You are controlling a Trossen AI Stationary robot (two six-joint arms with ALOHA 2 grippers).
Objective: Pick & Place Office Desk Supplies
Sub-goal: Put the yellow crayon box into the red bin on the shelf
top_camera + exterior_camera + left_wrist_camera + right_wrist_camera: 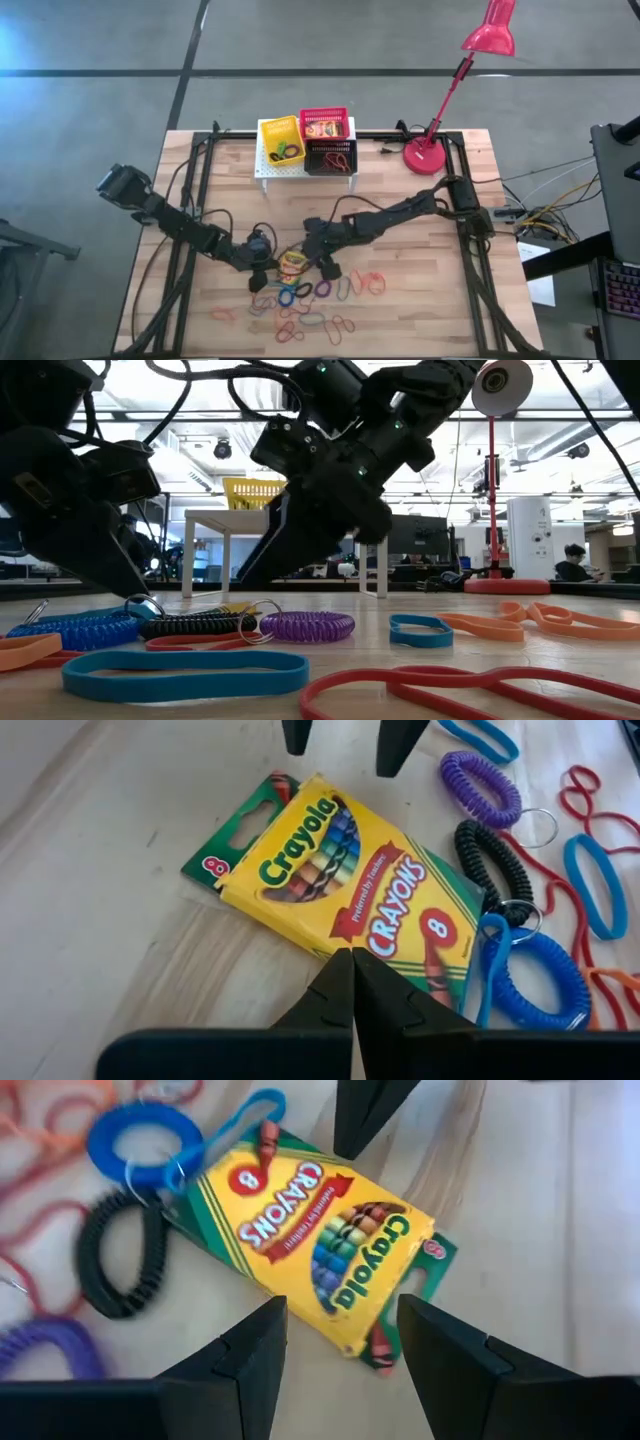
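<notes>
Here my right gripper (335, 1345), jaws spread, straddles the crayon box (310, 1240) mid-counter; my left gripper (352, 985), clenched empty, flanks it. Some supplies already fill the far baskets (305, 140); most elastic loops (300, 305) remain near.

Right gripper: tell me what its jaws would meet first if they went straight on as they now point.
Most likely the yellow-and-green cardboard Crayola crayon box lying flat on the table. The right gripper hangs open right over it, one jaw to each side; depth is hard to judge.
</notes>
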